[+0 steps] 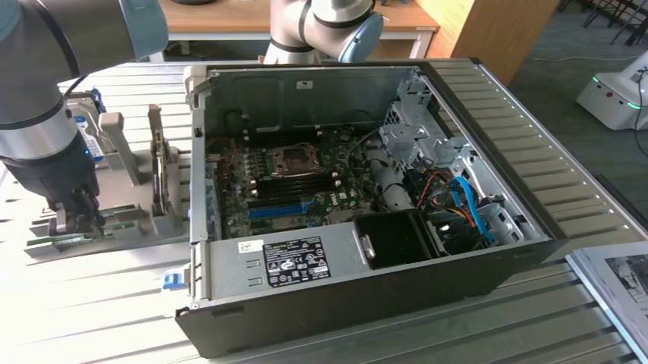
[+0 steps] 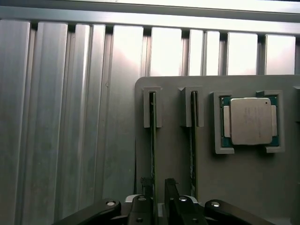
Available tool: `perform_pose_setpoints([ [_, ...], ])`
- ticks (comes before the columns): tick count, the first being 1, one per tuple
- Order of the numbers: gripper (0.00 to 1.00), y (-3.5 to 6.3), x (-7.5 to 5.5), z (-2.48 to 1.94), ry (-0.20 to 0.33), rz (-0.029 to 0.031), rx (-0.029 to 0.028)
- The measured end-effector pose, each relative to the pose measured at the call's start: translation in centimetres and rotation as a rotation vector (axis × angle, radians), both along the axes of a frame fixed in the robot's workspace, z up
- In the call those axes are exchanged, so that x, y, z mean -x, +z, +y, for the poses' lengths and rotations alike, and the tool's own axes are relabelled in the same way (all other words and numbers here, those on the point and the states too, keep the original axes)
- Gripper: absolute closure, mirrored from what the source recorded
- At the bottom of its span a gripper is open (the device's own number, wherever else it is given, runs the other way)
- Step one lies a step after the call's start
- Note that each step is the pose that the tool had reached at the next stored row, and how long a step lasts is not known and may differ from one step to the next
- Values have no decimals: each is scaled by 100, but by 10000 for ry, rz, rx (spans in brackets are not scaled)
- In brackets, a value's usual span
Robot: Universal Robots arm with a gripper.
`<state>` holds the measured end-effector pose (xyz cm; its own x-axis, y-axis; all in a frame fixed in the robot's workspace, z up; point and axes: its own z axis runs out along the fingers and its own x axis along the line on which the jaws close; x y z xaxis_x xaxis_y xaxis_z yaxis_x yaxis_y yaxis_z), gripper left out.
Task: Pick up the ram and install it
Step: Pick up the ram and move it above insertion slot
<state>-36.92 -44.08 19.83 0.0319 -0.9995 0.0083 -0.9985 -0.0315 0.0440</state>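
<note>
ribbed aluminium table [image 1: 102, 318] runs under everything, and nearest to us on it, at the exterior view's right, lies a printed sheet [image 1: 618, 284]. next comes the open computer case [image 1: 335, 311], lying on its side, with the labelled power supply [image 1: 288, 262] along its near edge and a black shroud [image 1: 400, 239] beside that. deeper inside we see the motherboard [image 1: 303, 189], its blue slot [image 1: 275, 211], the processor socket [image 1: 294, 158] behind it, and blue cables [image 1: 474, 208] by the drive cage toward the exterior view's right. the case's tall side wall [image 1: 199, 174] stands between the board and the grey holder [image 2: 171, 150], which sits on the table at the exterior view's left. the gripper [image 1: 76, 220] [image 2: 159, 187] is down at the holder's near end, and the arm [image 1: 41, 98] above it hides part of the holder. the ram [image 2: 152, 136] stands on edge in a slot of the holder, and the gripper sits right over the middle part of it; we cannot tell whether it is clamped on the stick or merely set about it. a second stick [image 2: 192, 140] stands on edge just beside, parallel to the ram, and a processor [image 2: 251, 121] lies flat in a bracketed pocket further along. a hard drive [image 1: 89, 133] with a blue-and-white label stands upright at the holder's far end. beyond the table are a wooden desk [image 1: 303, 19] and a white machine [image 1: 612, 91] with a green light.
</note>
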Motion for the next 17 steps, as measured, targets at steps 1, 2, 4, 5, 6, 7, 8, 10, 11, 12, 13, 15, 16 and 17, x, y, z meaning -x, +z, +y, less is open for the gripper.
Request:
perform_pose_setpoints([
  [1, 75, 0, 0, 0, -26, -1, 0],
  [2, 75, 0, 0, 0, -44, -1, 0],
  [4, 75, 0, 0, 0, -46, 0, 0],
  [5, 75, 0, 0, 0, -46, 0, 0],
  [6, 75, 0, 0, 0, -46, 0, 0],
  [7, 75, 0, 0, 0, -46, 0, 0],
  [8, 75, 0, 0, 0, -46, 0, 0],
  [10, 75, 0, 0, 0, -46, -1, -1],
  [11, 75, 0, 0, 0, -46, 0, -1],
  [12, 75, 0, 0, 0, -46, 0, -1],
  [13, 75, 0, 0, 0, -46, 0, -1],
  [15, 75, 0, 0, 0, -46, -1, 0],
  [16, 75, 0, 0, 0, -46, -1, 0],
  [17, 75, 0, 0, 0, -46, 0, 0],
])
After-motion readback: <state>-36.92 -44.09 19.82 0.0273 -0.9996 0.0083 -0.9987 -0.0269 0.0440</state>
